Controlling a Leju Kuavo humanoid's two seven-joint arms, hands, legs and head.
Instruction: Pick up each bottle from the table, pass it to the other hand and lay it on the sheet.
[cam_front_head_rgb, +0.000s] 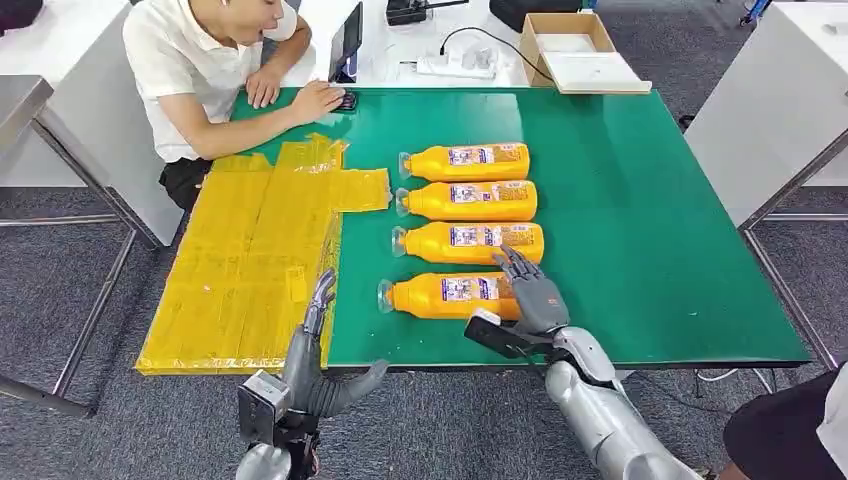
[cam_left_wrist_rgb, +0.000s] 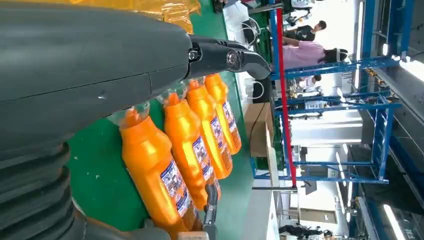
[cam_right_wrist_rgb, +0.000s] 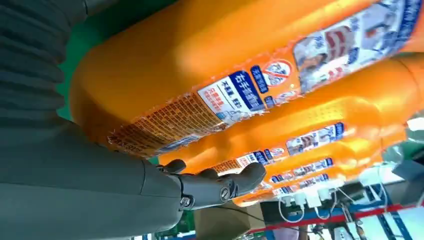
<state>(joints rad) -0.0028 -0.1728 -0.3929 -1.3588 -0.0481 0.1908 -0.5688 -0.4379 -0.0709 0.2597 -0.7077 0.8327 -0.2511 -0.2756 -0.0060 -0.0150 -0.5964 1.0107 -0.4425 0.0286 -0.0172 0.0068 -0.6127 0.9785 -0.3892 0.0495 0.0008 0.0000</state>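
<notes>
At the far-left corner of the table (cam_front_head_rgb: 640, 200), a person (cam_front_head_rgb: 205, 60) in a white shirt is seen leaning in, one hand laid on a dark device by the far edge. The yellow sheet (cam_front_head_rgb: 250, 260) is spread along the table's left edge, reaching down to the near-left corner, and nothing is seen lying on it. Just beside the sheet's near-right corner, the left hand (cam_front_head_rgb: 318, 350) is held upright at the near edge, fingers stretched out and thumb thrown wide; nothing is held in it.

Toward the middle of the table, four orange bottles are laid on their sides in a column, caps pointed at the sheet. The farthest bottle (cam_front_head_rgb: 466, 162) is followed by the second bottle (cam_front_head_rgb: 470, 201), then the third bottle (cam_front_head_rgb: 470, 243), and the nearest bottle (cam_front_head_rgb: 450, 296) is found close to the near edge.

Over the base end of the nearest bottle, the right hand (cam_front_head_rgb: 530, 290) is placed, fingers spread apart and reaching toward the third bottle; whether the bottle is touched cannot be told. From the right wrist view, the fingers (cam_right_wrist_rgb: 220, 185) are seen beside the bottle's labelled flank, with no grip closed.

Past the far edge, a cardboard box (cam_front_head_rgb: 575, 50) is set on a white surface, right of centre.
</notes>
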